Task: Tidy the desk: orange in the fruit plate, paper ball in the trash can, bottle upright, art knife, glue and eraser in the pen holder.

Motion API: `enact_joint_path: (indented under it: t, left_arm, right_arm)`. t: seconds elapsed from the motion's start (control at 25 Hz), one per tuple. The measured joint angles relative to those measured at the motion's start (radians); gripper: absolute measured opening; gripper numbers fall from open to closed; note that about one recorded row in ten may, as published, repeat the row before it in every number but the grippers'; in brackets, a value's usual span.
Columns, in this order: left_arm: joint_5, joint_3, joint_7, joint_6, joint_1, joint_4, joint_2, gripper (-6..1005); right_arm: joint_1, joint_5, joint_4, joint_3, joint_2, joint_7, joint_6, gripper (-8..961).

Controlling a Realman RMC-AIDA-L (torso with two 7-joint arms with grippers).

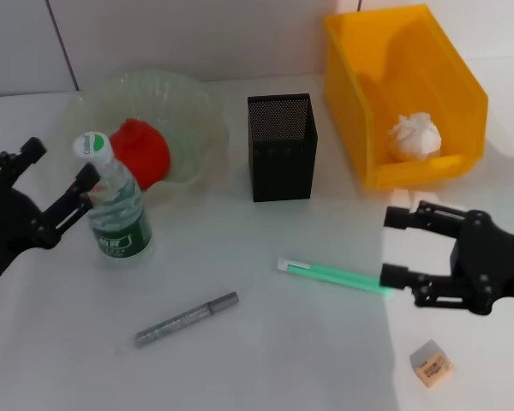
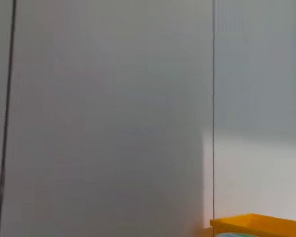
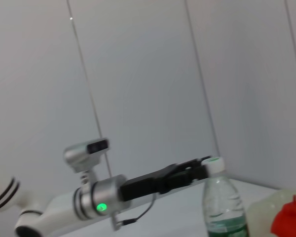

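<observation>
The bottle (image 1: 117,208) stands upright at the left, also showing in the right wrist view as the bottle (image 3: 222,205). My left gripper (image 1: 62,161) is open just left of it, one finger against its neck. The orange (image 1: 142,151) lies in the clear fruit plate (image 1: 201,120). The paper ball (image 1: 415,137) sits in the yellow trash can (image 1: 360,77). My right gripper (image 1: 390,247) is open at the right. Its nearer fingertip, high above the table, hides the end of a green stick (image 1: 330,275) lying on the table. A silver art knife (image 1: 187,318) and the eraser (image 1: 431,363) lie near the front.
The black mesh pen holder (image 1: 281,147) stands in the middle at the back, between plate and trash can. The left wrist view shows only the wall and a corner of the trash can (image 2: 259,224). The white table (image 1: 265,360) runs to the front edge.
</observation>
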Motion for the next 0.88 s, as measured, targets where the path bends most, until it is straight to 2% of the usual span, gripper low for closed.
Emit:
enact_joint_path:
  t: [0.04,0.08,0.12,0.16,0.32,0.36,0.44,0.64,0.76,0.88]
  left_arm:
    - [0.0,0.0,0.0,0.0,0.0,0.0,0.0,722]
    - [-0.006,-0.009,-0.046,0.033,0.066,0.018,0.006,740]
    - [-0.006,-0.009,-0.046,0.033,0.066,0.018,0.006,788]
    - [-0.002,-0.001,-0.042,0.087,0.136,0.044,0.008,835]
    - [-0.002,-0.001,-0.042,0.087,0.136,0.044,0.008,830]
    - [0.018,0.025,-0.036,0.154,0.183,0.058,0.009,829]
    - [0.07,0.057,-0.035,0.195,0.198,0.061,0.014,829]
    - [0.174,0.061,-0.044,0.197,0.191,0.061,0.013,829]
    - [0.185,0.062,-0.045,0.196,0.19,0.061,0.012,828]
    - [0.192,0.064,-0.046,0.196,0.19,0.059,0.01,828]
  right_arm:
    - [0.0,0.0,-0.002,0.016,-0.002,0.01,-0.002,826]
    - [0.001,0.0,-0.003,0.036,-0.004,0.024,-0.008,826]
    - [0.003,0.0,-0.005,0.058,-0.009,0.043,-0.015,827]
    - [0.007,0.0,-0.009,0.071,-0.015,0.066,-0.022,827]
    - [0.029,-0.016,-0.101,0.077,-0.044,0.237,-0.038,826]
    - [0.035,-0.026,-0.146,0.075,-0.049,0.295,-0.039,826]
    - [0.05,-0.058,-0.255,0.073,-0.054,0.421,-0.039,825]
    - [0.095,-0.2,-0.578,0.064,-0.052,0.722,-0.07,824]
    - [0.125,-0.282,-0.735,0.03,-0.05,0.851,-0.09,823]
    - [0.165,-0.354,-0.848,-0.028,-0.058,0.953,-0.112,822]
